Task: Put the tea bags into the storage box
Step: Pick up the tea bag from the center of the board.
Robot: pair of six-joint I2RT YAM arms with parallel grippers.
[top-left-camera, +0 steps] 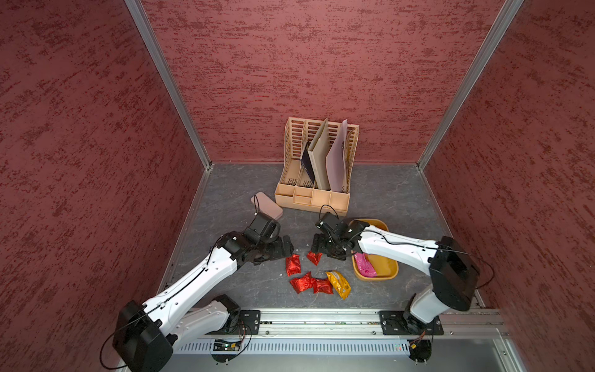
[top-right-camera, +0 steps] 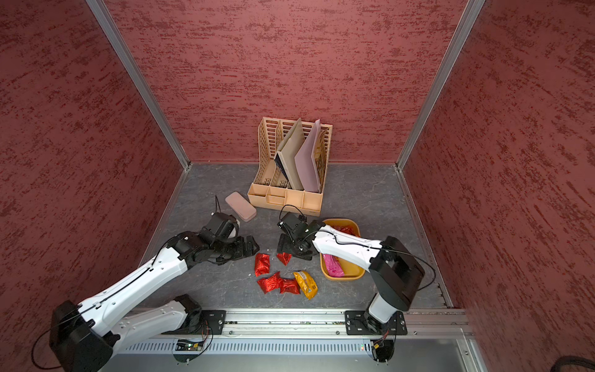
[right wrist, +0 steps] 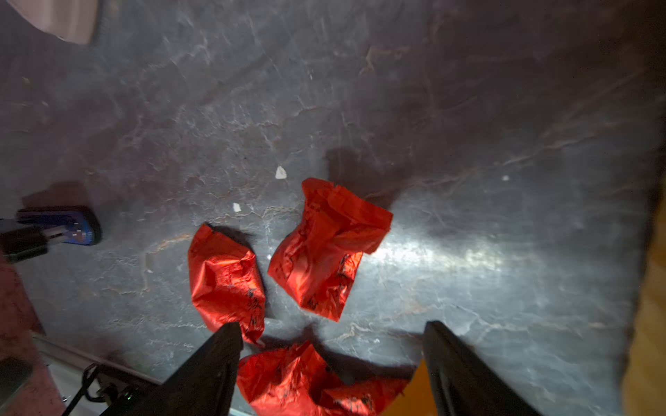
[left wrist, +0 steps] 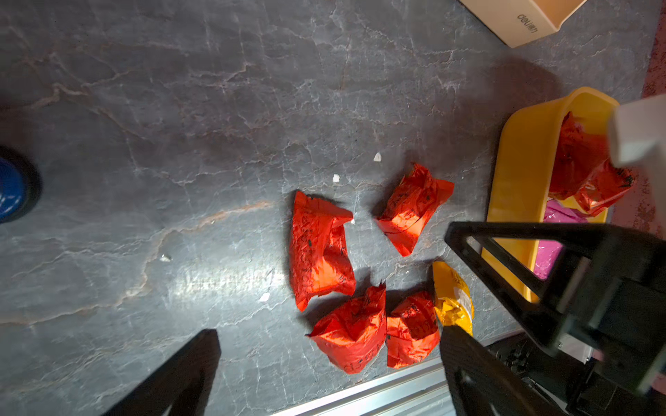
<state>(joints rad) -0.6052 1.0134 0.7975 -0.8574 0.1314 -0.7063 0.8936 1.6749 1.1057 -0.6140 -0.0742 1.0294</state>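
Left claw (left wrist: 329, 333) and right claw (right wrist: 333, 326) both released above crinkly shiny foil tea bags (top-left-camera: 302, 282) on the dark grey stone-patterned surface (top-left-camera: 257, 290).
Five bags, four red and one orange-gold bag (top-left-camera: 338, 284), lie clustered just beside the shallow mustard-yellow plastic storage box (top-left-camera: 388, 269). Inside it lie a magenta-pink bag (top-left-camera: 365, 265) and red bags (left wrist: 576, 158). Each claw's jaws stand wide apart, gripping nothing. The right claw hangs over the small red bag (top-left-camera: 314, 257) nearest the box; the left claw is at the cluster's opposite side.
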